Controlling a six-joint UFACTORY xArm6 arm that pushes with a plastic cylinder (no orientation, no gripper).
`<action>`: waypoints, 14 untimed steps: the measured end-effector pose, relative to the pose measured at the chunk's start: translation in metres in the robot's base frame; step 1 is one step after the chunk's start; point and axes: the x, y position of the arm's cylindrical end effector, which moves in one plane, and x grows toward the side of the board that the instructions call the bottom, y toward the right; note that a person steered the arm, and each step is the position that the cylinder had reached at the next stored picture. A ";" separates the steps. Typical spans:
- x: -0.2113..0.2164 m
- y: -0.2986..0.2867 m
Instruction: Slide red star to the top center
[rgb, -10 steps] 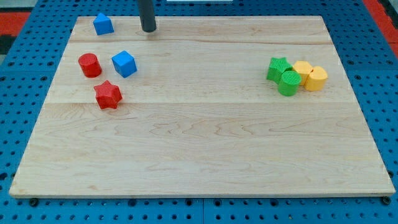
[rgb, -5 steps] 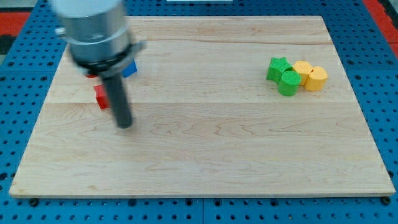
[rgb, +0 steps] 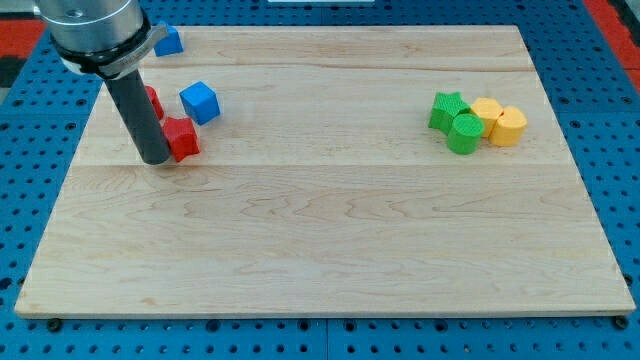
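Observation:
The red star (rgb: 183, 138) lies on the wooden board (rgb: 330, 230) at the view's left. My tip (rgb: 155, 158) stands right against the star's left side, touching it. The rod hides most of a red cylinder (rgb: 153, 101) just above the star. A blue cube (rgb: 199, 101) sits up and to the right of the star.
A second blue block (rgb: 169, 41) sits near the board's top left edge, partly behind the arm. At the view's right, a green star (rgb: 447, 108), a green cylinder (rgb: 465, 133) and two yellow blocks (rgb: 499, 122) cluster together.
My tip came down from the board's top edge, passed to the lower right of the star, then moved left to its left side. The star sits slightly further right and up.

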 end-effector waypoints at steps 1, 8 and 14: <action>-0.012 0.004; -0.090 0.050; -0.143 0.153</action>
